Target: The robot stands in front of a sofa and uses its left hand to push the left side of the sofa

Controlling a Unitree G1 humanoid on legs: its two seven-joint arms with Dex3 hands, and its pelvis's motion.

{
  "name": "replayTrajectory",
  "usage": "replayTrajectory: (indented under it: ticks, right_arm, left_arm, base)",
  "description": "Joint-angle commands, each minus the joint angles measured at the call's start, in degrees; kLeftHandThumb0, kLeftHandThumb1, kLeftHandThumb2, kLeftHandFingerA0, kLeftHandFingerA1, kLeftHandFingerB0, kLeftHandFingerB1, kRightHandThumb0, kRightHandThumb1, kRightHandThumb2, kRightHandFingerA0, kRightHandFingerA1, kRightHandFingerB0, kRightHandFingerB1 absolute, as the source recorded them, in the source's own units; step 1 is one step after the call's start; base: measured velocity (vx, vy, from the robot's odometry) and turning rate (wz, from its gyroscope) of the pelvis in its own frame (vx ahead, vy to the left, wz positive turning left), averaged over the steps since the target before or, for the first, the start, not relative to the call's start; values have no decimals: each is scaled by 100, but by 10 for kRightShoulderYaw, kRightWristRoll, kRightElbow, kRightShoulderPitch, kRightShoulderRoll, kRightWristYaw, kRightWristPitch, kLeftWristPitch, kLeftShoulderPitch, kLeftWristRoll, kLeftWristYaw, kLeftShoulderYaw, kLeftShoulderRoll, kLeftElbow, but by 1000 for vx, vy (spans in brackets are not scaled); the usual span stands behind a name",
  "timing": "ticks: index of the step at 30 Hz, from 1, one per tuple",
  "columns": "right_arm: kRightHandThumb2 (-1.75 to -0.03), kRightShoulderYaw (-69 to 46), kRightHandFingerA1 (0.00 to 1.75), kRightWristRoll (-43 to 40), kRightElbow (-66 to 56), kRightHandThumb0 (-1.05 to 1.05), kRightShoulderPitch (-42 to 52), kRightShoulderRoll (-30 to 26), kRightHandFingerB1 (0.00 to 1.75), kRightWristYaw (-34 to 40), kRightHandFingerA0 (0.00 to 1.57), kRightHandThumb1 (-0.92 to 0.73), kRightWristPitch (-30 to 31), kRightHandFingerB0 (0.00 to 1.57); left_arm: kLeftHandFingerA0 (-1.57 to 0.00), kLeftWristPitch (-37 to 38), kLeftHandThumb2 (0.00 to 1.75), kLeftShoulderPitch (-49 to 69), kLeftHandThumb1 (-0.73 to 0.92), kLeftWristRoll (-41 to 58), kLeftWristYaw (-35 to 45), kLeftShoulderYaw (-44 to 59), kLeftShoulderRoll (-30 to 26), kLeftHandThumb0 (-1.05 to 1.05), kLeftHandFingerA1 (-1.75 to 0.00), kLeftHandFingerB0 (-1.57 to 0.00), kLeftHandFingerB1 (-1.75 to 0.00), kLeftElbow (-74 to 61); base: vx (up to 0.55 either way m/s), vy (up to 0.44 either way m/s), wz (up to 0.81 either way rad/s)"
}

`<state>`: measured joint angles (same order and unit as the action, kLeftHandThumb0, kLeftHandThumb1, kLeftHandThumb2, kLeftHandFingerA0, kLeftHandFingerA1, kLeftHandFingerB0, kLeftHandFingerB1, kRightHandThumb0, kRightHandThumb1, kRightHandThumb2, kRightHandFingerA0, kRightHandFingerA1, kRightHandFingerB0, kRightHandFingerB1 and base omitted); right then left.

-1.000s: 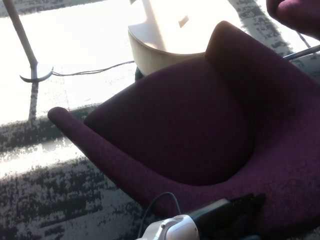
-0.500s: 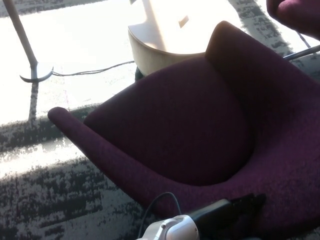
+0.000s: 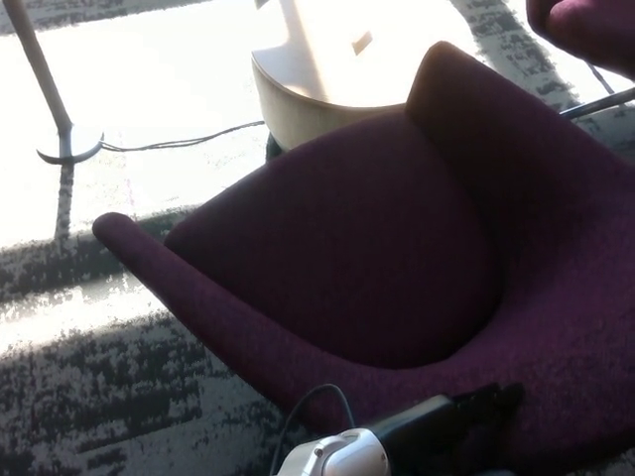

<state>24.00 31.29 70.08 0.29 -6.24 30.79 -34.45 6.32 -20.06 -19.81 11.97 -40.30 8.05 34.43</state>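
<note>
A dark purple sofa [image 3: 367,238] fills the middle and right of the head view, its long low arm [image 3: 149,263] running toward the left. My left forearm, with a white wrist [image 3: 337,456] and a thin black cable looped over it, enters at the bottom. The black left hand [image 3: 451,416] lies against the sofa's near edge at the bottom. It is dark against the fabric and partly cut off by the picture's edge. My right hand does not show.
A pale round pedestal table [image 3: 317,94] stands just behind the sofa. A floor lamp's pole and base [image 3: 67,144] with a cable [image 3: 184,141] are at the far left. Another purple seat [image 3: 585,25] is at the top right. Grey patterned carpet [image 3: 89,397] lies in front.
The whole picture has shifted a few pixels, so the camera moved slightly. The left hand stays against the sofa's near edge.
</note>
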Motion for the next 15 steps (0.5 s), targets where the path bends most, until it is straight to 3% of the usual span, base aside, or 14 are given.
replayTrajectory:
  ticks: [1,4,8,11,12,15]
  right_arm:
    - [-59,-19,67,-22,4,-44,10,-1,46,-13,81,-63,-13,71]
    - [-59,-13,72,-9,3,-45,4,-1,46,-7,81,-64,-2,73]
    - [-60,-9,71,-4,4,-45,4,-5,47,-5,81,-65,-6,73]
    - [-60,-6,73,0,6,-45,3,-5,48,1,81,-65,-7,73]
    - [-60,-6,72,-1,7,-45,3,-5,47,0,80,-65,-7,72]
    - [-60,-6,70,-2,6,-45,4,-5,46,-2,80,-65,-7,72]
  left_arm:
    - [-3,-6,124,20,86,16,48,26,-35,-100,-25,-8,-11,-34]
    - [-4,-12,125,22,86,23,58,50,-55,-100,-17,-7,-9,-38]
    - [-2,2,124,28,84,28,60,70,-60,-94,-22,-3,-12,-31]
    - [-4,-6,126,37,87,36,74,84,-68,-102,-14,-7,-7,-39]
    - [-1,-4,125,40,83,37,76,87,-69,-95,-17,-2,-10,-40]
    - [-4,10,125,46,84,29,70,92,-84,-93,-20,-6,-13,-43]
  base:
    - [0,0,0]
    - [0,0,0]
    - [0,0,0]
    - [0,0,0]
    - [0,0,0]
    - [0,0,0]
